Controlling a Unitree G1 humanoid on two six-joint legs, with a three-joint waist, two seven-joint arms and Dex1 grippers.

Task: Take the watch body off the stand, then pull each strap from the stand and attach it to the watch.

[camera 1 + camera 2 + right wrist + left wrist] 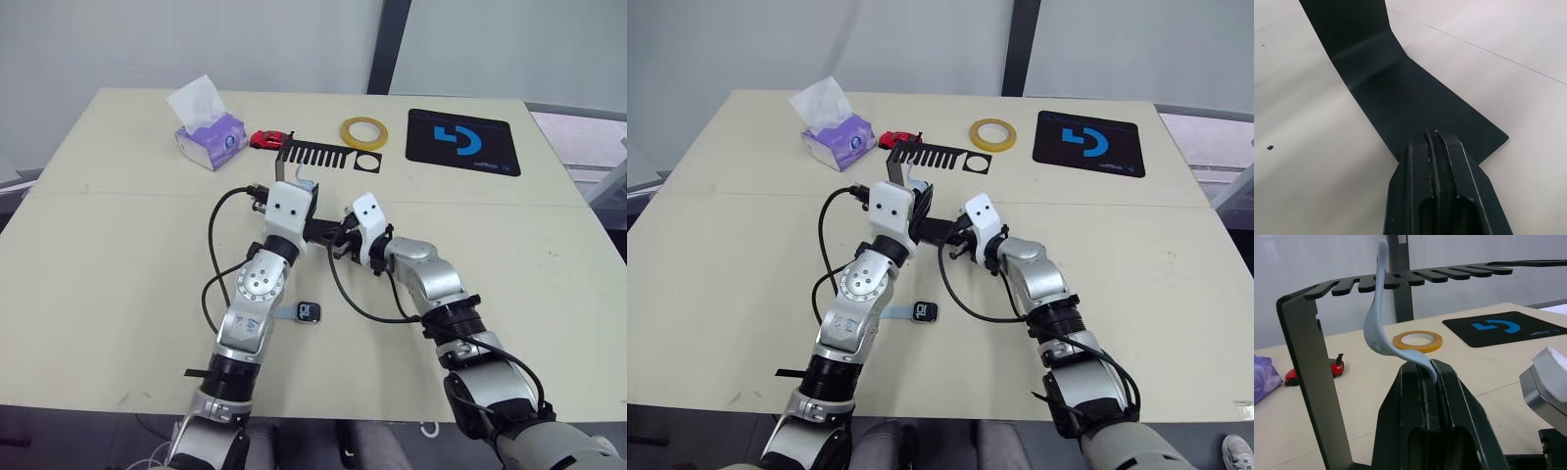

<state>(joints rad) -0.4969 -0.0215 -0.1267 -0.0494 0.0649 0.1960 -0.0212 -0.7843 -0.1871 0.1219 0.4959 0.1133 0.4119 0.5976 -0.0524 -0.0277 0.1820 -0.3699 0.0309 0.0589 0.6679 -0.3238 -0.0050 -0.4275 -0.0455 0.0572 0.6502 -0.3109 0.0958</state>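
Note:
The black stand (323, 157) is at mid-table, its comb-slotted top plate (1415, 276) overhead in the left wrist view. A pale blue-grey strap (1377, 318) hangs bent from one slot. My left gripper (1431, 366) is shut on the strap's lower end, beside the upright (1308, 377). My right gripper (1431, 133) is shut, and its tips rest on the stand's flat foot (1400, 93). The watch body (310, 313) lies flat on the table near my left forearm. A pale strap (286, 313) sticks out from its left side.
At the back of the table stand a purple tissue box (208, 132), a red toy car (271, 139), a yellow tape ring (363, 130) and a black mat with a blue logo (460, 140). Bare tabletop lies to either side of the arms.

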